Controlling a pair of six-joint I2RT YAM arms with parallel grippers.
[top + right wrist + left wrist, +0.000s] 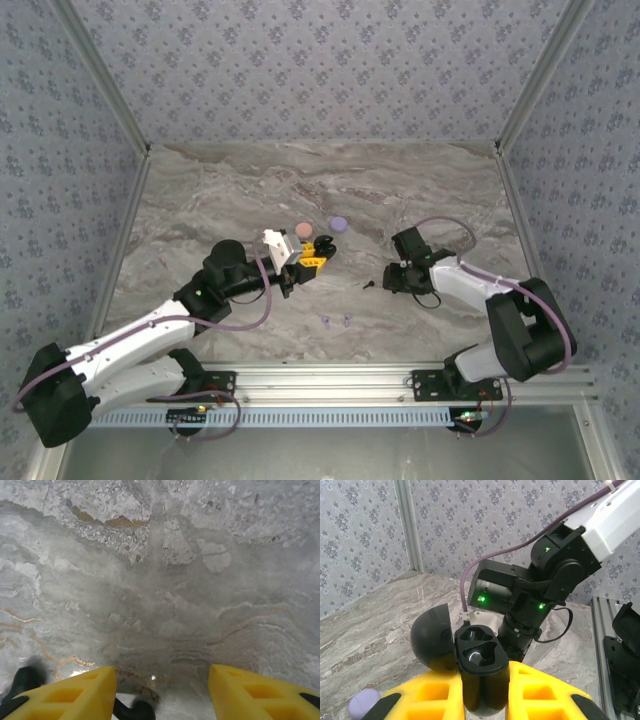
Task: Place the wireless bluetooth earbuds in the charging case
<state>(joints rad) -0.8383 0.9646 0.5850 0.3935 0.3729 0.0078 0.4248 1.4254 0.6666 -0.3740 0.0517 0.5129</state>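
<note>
**Open charging case (479,652) held up by the left gripper (482,669); black earbud (368,285) not yet taken by the right gripper (392,278).**

The case is clamped upright between the left jaws, with its lid swung aside and both wells seen to be empty. The right jaws are spread over the bare table (165,590) and nothing is gripped. A dark shape (131,711), judged to be the black earbud, is seen at the lower edge of the right wrist view. It lies beside and partly under one finger, not centred between the pads. If the jaws were closed from this offset, the earbud could be nudged, flicked away or pinched by its stem and left askew for its well. Two lavender earbuds (326,320) lie apart on the table, nearer the arm bases.
</note>
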